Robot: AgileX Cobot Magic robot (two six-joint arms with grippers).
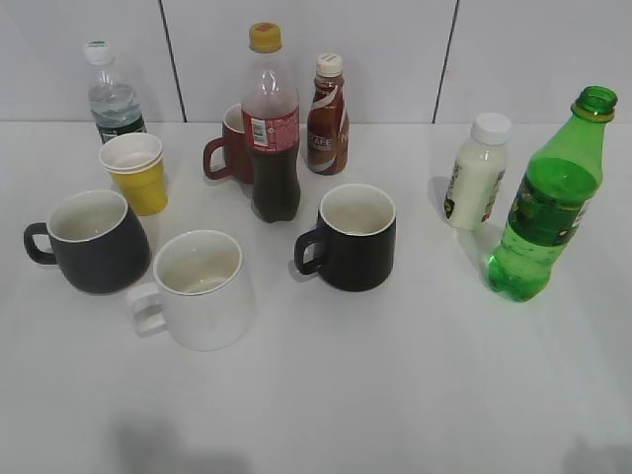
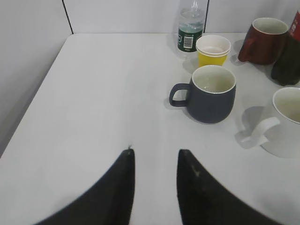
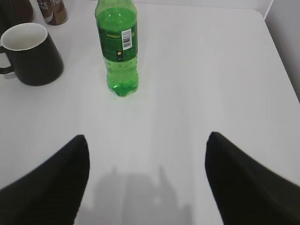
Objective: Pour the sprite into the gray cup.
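The sprite (image 1: 546, 202), a tall green capped bottle, stands upright at the right of the table; the right wrist view shows it (image 3: 117, 47) ahead and left of my jaws. The gray cup (image 1: 94, 240) stands at the left with its handle to the left; the left wrist view shows it (image 2: 211, 96) ahead and to the right. My left gripper (image 2: 154, 152) is open and empty over bare table. My right gripper (image 3: 146, 140) is wide open and empty, well short of the sprite. Neither gripper shows in the exterior view.
A white mug (image 1: 202, 289), a glossy black mug (image 1: 355, 237), a red-labelled cola bottle (image 1: 273, 128), a brown coffee bottle (image 1: 327, 116), a dark red mug (image 1: 232, 148), a yellow paper cup (image 1: 138, 173), a water bottle (image 1: 111, 94) and a white milk bottle (image 1: 477, 173) stand around.
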